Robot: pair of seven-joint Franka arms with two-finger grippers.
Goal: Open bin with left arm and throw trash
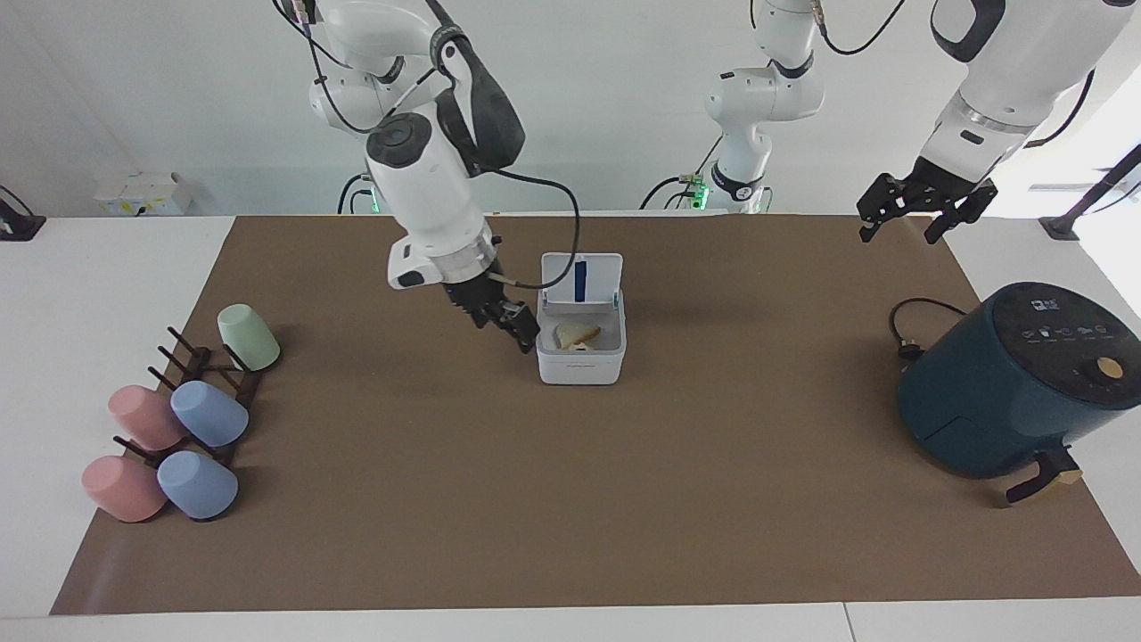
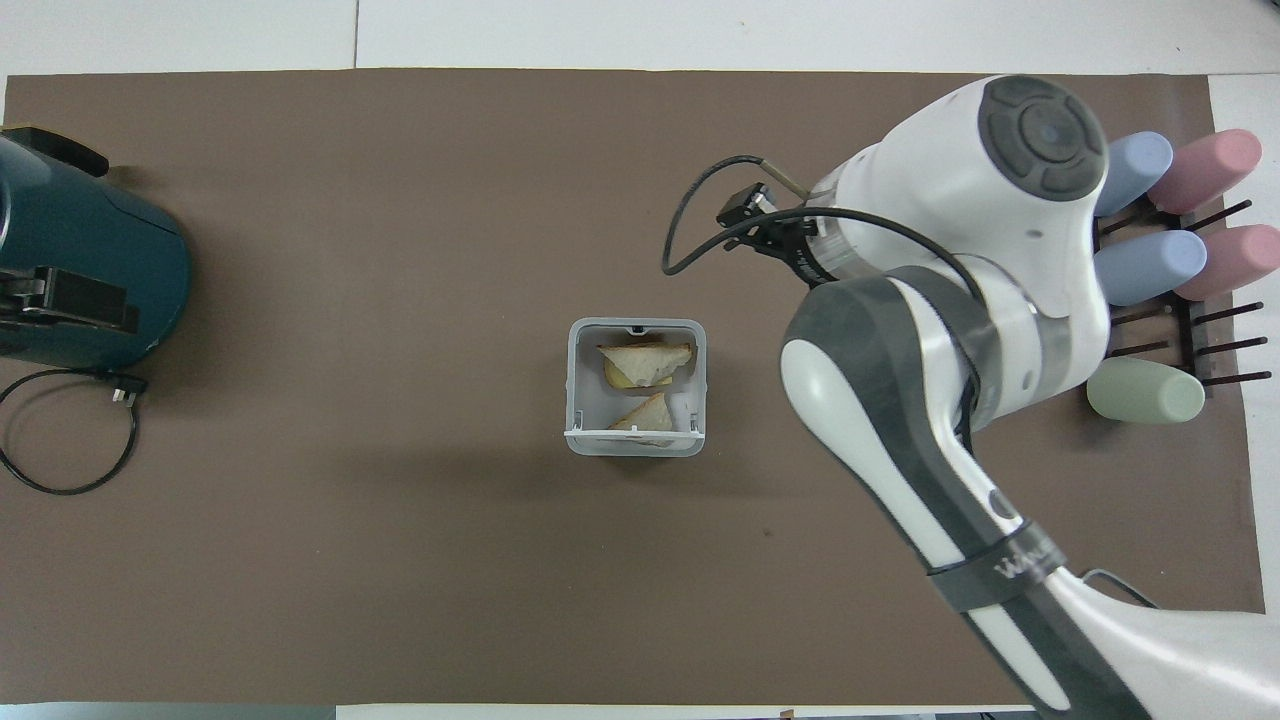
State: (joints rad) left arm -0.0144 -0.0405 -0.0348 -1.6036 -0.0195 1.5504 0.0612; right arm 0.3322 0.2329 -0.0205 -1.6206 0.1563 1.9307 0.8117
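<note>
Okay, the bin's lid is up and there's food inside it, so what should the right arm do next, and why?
Probably lift the right end effector clear of the bin and draw it toward its base. The trash lies inside, I see none outside it, and the left end effector waits up near the air fryer.
</note>
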